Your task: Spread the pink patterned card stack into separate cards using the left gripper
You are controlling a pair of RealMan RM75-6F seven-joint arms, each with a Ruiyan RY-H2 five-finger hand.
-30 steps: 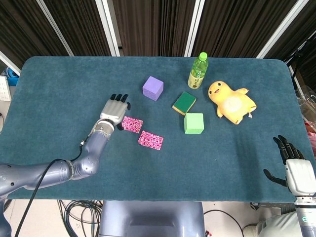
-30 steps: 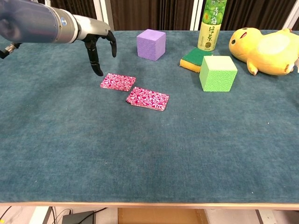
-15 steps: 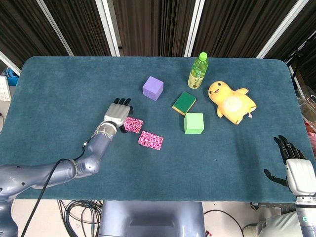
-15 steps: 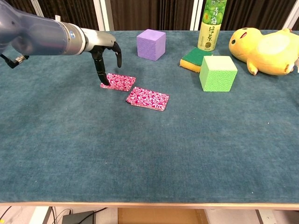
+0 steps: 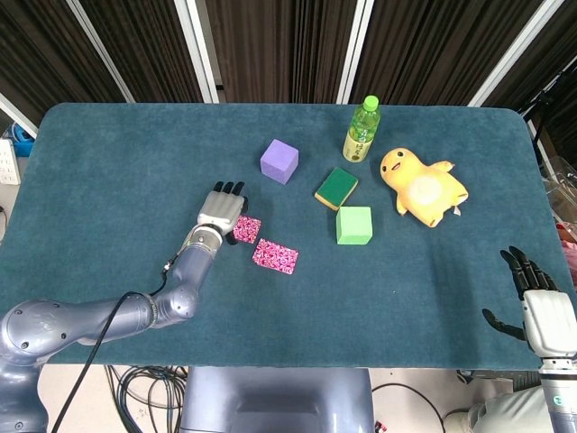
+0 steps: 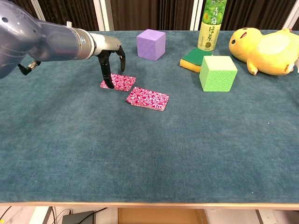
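Pink patterned cards lie as two pieces: one card point(image 6: 119, 82) under the left hand point(image 6: 110, 58), whose spread thumb and fingers straddle it, holding nothing; the remaining stack point(image 6: 147, 98) sits just right of that card. Bare cloth opens leftward. A second ago the hand hovered further left. Beyond the card stands a purple cube point(image 6: 151, 44). The right hand point(image 5: 534, 302) rests open, well apart.

1. Cards point(image 6: 147, 98): pink, white-patterned.
2. Cubes: purple cube point(image 5: 279, 161), green cube point(image 5: 353, 225).
3. Sponge point(image 5: 336, 188): green over yellow.
4. Duck toy point(image 5: 422, 187): yellow.
5. Tablecloth point(image 5: 117, 162): teal.
6. Bottle point(image 5: 361, 130): green.
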